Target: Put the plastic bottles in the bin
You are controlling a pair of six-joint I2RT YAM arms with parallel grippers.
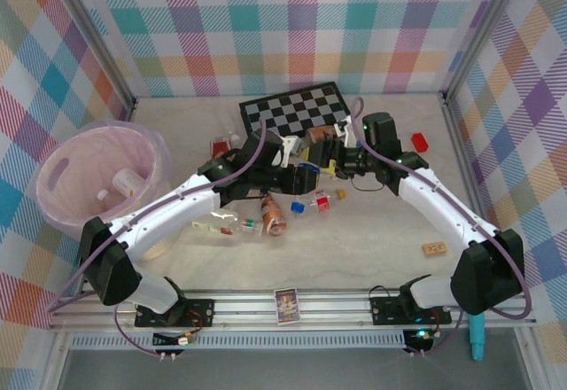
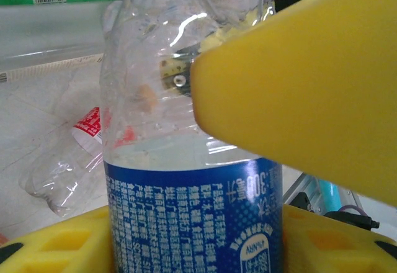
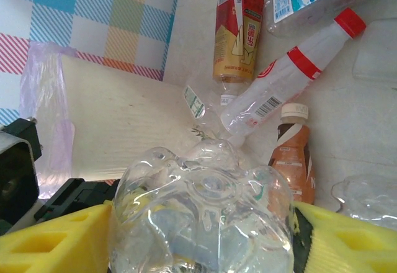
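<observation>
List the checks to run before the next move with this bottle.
1. The bottle sits between the fingers of the left gripper: ok.
2. The left grip is firm: cannot tell.
3. The right gripper is clear of any bottle: not ok; a clear bottle base sits between its fingers.
4. The bin is upright with its mouth open: ok.
5. The table is rid of other bottles: not ok, several lie loose.

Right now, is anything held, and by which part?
A clear blue-label bottle sits between the fingers of both: left gripper at its label, right gripper near its base. Which one truly grips cannot be told.
</observation>
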